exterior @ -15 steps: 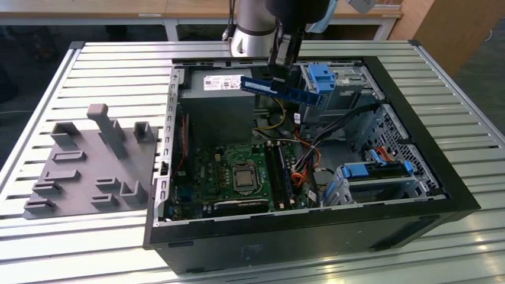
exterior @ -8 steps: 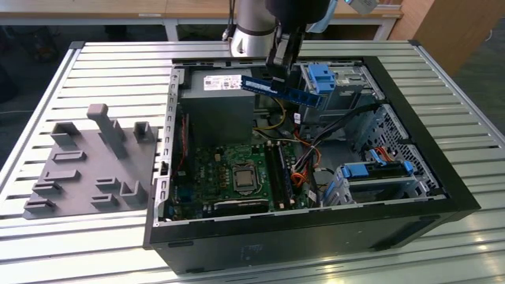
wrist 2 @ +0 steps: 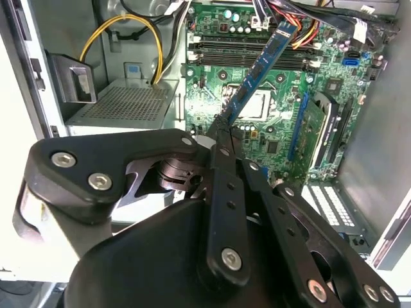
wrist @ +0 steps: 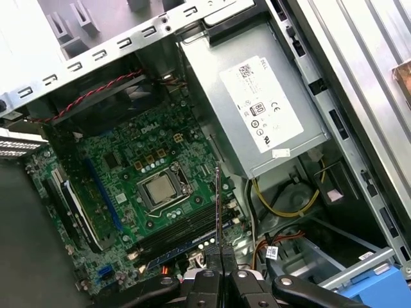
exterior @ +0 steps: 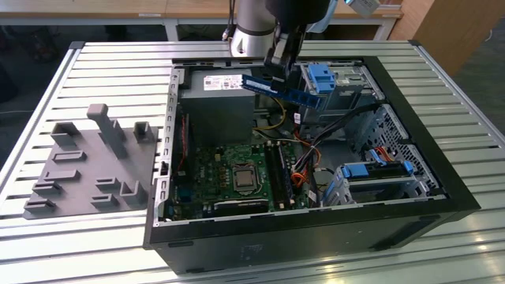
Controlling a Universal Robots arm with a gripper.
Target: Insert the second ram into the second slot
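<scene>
While the arm hangs over the far end of the open PC case (exterior: 300,239), the exterior view has the gripper (exterior: 278,80) clamped shut on the second ram (exterior: 294,94). It's one blue stick, up in the air and clear of the board. Its long axis is tilted, with the end toward the exterior view's left higher. The other end dips toward the exterior view's right, close to a blue drive caddy (exterior: 322,76). I count two blue caddies, the other one (exterior: 379,170) on the near right side. The case lies on its side on a slatted metal table (exterior: 118,59). It holds one motherboard (exterior: 209,171), one CPU socket (exterior: 243,176), one grey power supply (exterior: 217,100) at the far end and a tangle of cables (exterior: 304,154). Outside it, on the exterior view's left, sits one grey fixture plate (exterior: 79,171) with upright blocks.

Second wrist view: the black fingers (wrist 2: 225,179) pinch the stick (wrist 2: 260,70). It juts out past them, its free end showing over the long black memory slots (wrist 2: 212,46). Can't tell which slot is which.

First wrist view: the stick (wrist: 218,205) is edge-on, a thin line coming out of the closed fingers (wrist: 207,282). It hangs above the green board, beside the socket (wrist: 160,191).
</scene>
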